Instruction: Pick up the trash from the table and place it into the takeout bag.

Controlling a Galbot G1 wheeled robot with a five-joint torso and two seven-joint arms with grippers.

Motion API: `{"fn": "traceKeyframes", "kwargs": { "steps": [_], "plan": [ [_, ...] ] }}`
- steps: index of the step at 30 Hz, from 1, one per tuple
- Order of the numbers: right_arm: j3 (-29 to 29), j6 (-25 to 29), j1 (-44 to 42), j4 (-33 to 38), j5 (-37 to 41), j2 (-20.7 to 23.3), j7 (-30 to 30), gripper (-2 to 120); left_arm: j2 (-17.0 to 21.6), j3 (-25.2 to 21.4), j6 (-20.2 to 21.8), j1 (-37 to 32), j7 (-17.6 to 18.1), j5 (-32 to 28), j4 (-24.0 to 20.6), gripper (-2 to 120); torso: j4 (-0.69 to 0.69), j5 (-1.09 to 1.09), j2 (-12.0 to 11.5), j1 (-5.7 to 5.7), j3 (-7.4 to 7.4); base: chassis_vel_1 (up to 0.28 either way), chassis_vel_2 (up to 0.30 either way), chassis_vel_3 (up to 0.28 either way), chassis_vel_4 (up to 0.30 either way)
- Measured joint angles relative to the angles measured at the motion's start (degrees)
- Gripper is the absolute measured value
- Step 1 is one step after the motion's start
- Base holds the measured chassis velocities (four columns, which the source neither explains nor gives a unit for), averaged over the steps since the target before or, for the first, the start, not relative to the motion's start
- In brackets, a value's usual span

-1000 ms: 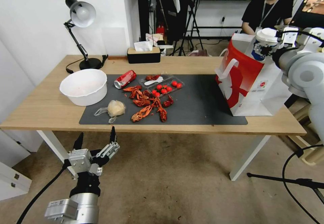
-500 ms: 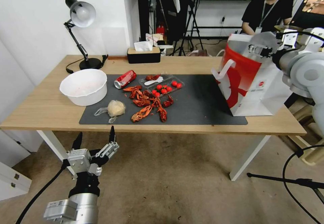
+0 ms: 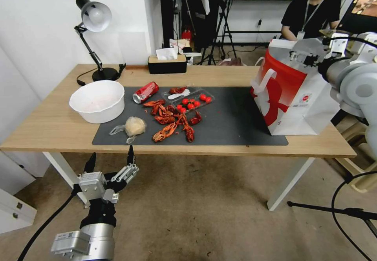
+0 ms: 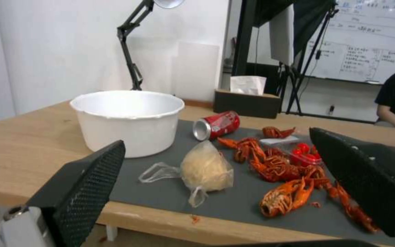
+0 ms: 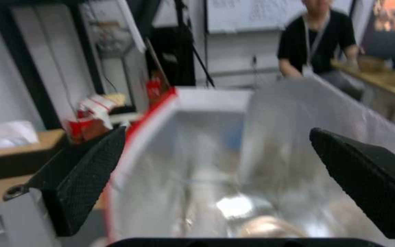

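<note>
Table (image 3: 59, 123) of light wood carries a grey mat (image 3: 231, 123). My right gripper (image 3: 304, 58) hangs wide apart, empty, above the bag (image 3: 290, 96); can (image 3: 145, 92) lies far left. Whiteboard (image 4: 375, 41) writing unreadable. Left gripper (image 3: 111, 162) waits spread, empty.

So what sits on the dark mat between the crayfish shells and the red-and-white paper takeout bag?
Nothing: in the head view, the dark grey mat lies bare between the red crayfish shells and the red-and-white paper takeout bag.
</note>
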State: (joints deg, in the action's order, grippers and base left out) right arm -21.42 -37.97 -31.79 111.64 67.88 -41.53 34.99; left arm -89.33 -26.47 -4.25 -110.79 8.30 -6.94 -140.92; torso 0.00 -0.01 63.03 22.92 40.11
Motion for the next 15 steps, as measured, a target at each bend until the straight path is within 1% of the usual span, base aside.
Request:
{"fn": "traceKeyframes", "kwargs": {
  "steps": [3,4,7,8,11,12,13,15],
  "plan": [
    [0.0,4.6,-2.0,2.7,-4.6,0.3,-4.4,100,0.0,0.0,0.0,0.3,0.0,-0.1,0.2,100,0.00,-0.01,0.0,0.00,0.00,0.000,0.000,0.000,0.000],
    [0.0,4.6,-2.0,2.7,-4.6,0.3,-4.4,100,0.0,0.0,0.0,0.3,0.0,-0.1,0.2,100,0.00,-0.01,0.0,0.00,0.00,0.000,0.000,0.000,0.000],
    [-0.8,10.9,-5.7,5.3,-8.2,0.6,-9.3,100,0.0,-0.1,0.0,0.5,0.1,-0.4,0.4,100,0.00,0.00,0.0,0.00,0.00,0.000,0.000,0.000,0.000],
    [-0.8,10.9,-5.7,5.3,-8.2,0.6,-9.3,100,0.0,-0.1,0.0,0.5,0.1,-0.4,0.4,100,0.00,0.00,0.0,0.00,0.00,0.000,0.000,0.000,0.000],
    [-2.0,16.1,-10.7,6.9,-11.9,1.1,-15.1,100,0.1,-0.2,-0.1,0.6,0.0,-0.5,0.5,100,-0.01,0.00,0.0,0.00,0.00,0.000,0.000,0.000,0.000],
    [-2.0,16.1,-10.7,6.9,-11.9,1.1,-15.1,100,0.1,-0.2,-0.1,0.6,0.0,-0.5,0.5,100,-0.01,0.00,0.0,0.00,0.00,0.000,0.000,0.000,0.000],
    [-2.4,17.9,-12.5,7.5,-13.0,1.3,-16.8,100,0.2,-0.2,-0.1,0.6,0.0,-0.6,0.5,100,-0.01,0.00,0.0,0.00,0.00,0.000,0.000,0.000,0.000],
    [-3.0,20.4,-15.7,9.0,-14.1,1.6,-18.5,100,0.2,-0.2,-0.1,0.6,0.0,-0.6,0.5,100,-0.01,0.00,0.0,-0.01,0.00,0.000,0.000,0.000,0.000]
  ]
}}
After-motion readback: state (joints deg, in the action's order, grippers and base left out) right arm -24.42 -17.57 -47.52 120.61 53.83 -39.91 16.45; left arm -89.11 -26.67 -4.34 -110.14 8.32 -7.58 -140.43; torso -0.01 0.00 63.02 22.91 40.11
